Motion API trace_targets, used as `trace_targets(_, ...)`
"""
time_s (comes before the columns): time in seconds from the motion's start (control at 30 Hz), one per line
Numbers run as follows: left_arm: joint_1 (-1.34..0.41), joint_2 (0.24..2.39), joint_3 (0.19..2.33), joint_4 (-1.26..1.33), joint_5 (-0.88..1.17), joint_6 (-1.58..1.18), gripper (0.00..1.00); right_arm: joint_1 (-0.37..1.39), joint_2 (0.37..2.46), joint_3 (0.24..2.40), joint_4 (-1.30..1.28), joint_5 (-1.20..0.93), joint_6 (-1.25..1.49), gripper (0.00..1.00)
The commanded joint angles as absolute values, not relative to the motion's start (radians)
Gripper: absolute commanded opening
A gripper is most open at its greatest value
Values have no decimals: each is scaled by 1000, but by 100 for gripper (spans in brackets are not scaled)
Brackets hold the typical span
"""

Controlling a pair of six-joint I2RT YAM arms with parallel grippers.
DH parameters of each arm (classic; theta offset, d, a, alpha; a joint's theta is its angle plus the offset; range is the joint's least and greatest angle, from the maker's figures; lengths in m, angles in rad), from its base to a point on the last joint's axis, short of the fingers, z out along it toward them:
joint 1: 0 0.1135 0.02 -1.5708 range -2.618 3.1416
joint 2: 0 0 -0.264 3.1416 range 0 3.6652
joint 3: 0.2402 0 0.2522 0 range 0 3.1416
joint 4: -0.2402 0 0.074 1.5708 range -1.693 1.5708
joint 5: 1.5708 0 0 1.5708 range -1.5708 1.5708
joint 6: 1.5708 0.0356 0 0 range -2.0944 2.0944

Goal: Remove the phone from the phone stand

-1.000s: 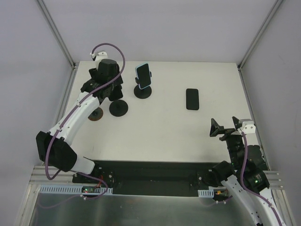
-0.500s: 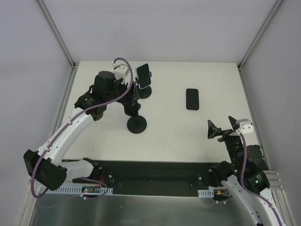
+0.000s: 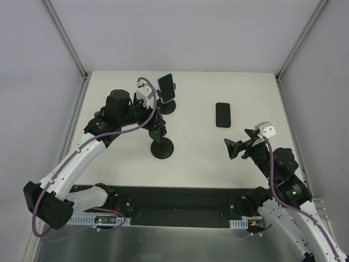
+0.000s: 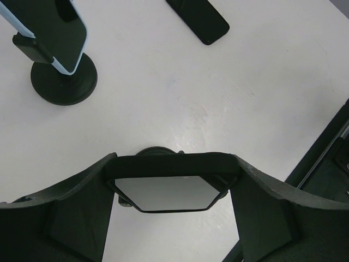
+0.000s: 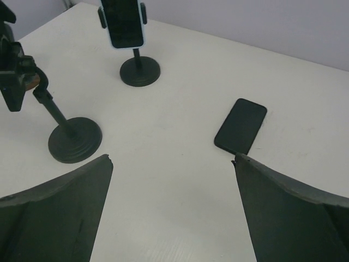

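Observation:
A phone in a light blue case (image 3: 166,87) sits upright in a black phone stand (image 3: 166,106) at the back of the table; it also shows in the left wrist view (image 4: 52,27) and the right wrist view (image 5: 122,22). My left gripper (image 3: 155,118) (image 4: 173,165) is shut on the top holder of a second black stand, whose round base (image 3: 162,148) (image 5: 74,140) rests on the table. A glossy grey plate shows between the fingers. My right gripper (image 3: 235,148) (image 5: 172,159) is open and empty, above bare table.
A black phone (image 3: 222,114) lies flat at the right middle of the table, also in the right wrist view (image 5: 241,126) and the left wrist view (image 4: 199,19). The table's near edge (image 4: 327,147) is close to the held stand.
My left gripper has carried the second stand from the back left rightward and nearer. My right gripper has swung left and further over the table, staying open.

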State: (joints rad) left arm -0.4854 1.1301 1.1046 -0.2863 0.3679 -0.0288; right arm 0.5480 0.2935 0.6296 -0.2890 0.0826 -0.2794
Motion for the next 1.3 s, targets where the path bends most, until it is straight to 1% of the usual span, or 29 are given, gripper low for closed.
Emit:
trace_targets(0.0, -497, 1066, 1065, -210, 459, -20, 22, 552, 392, 692, -195, -82, -213, 96)
trace_targets(0.17, -499, 1066, 1049, -199, 462, -23, 24, 554, 507, 693, -94, -201, -175, 96)
trace_targets(0.4, -502, 1063, 1037, -189, 425, -32, 35, 552, 626, 684, 26, -348, -129, 96)
trace_targets(0.43, -502, 1060, 1038, -189, 419, -34, 41, 554, 633, 683, 37, -357, -129, 96)
trace_targets(0.53, -502, 1055, 1035, -184, 394, -37, 49, 552, 661, 680, 52, -396, -130, 96)
trace_targets(0.57, -502, 1055, 1037, -186, 385, -40, 55, 552, 675, 680, 57, -406, -135, 96)
trace_targets(0.63, -502, 1055, 1035, -186, 385, -40, 61, 552, 690, 680, 74, -442, -132, 96)
trace_targets(0.67, -502, 1055, 1035, -186, 385, -43, 67, 554, 707, 680, 80, -455, -129, 96)
trace_targets(0.77, -502, 1049, 1035, -184, 380, -48, 75, 554, 742, 684, 106, -502, -126, 96)
trace_targets(0.8, -502, 1049, 1035, -186, 377, -49, 80, 555, 750, 684, 112, -514, -121, 96)
trace_targets(0.83, -502, 1045, 1035, -186, 374, -51, 82, 555, 758, 686, 123, -518, -120, 96)
trace_targets(0.87, -502, 1043, 1035, -186, 374, -52, 82, 555, 765, 686, 127, -520, -117, 96)
trace_targets(0.93, -503, 1042, 1034, -184, 376, -54, 87, 558, 775, 684, 140, -529, -112, 96)
trace_targets(0.97, -502, 1042, 1034, -184, 374, -54, 91, 561, 779, 684, 143, -531, -112, 96)
trace_targets(1.0, -503, 1042, 1035, -184, 374, -54, 98, 561, 785, 684, 146, -535, -110, 96)
trace_targets(1.13, -509, 1031, 1038, -186, 356, -71, 99, 574, 807, 680, 175, -557, -117, 96)
trace_targets(1.23, -526, 1005, 1039, -186, 276, -115, 99, 578, 833, 670, 199, -572, -120, 96)
trace_targets(1.27, -544, 996, 1037, -189, 209, -145, 99, 578, 847, 666, 209, -577, -120, 96)
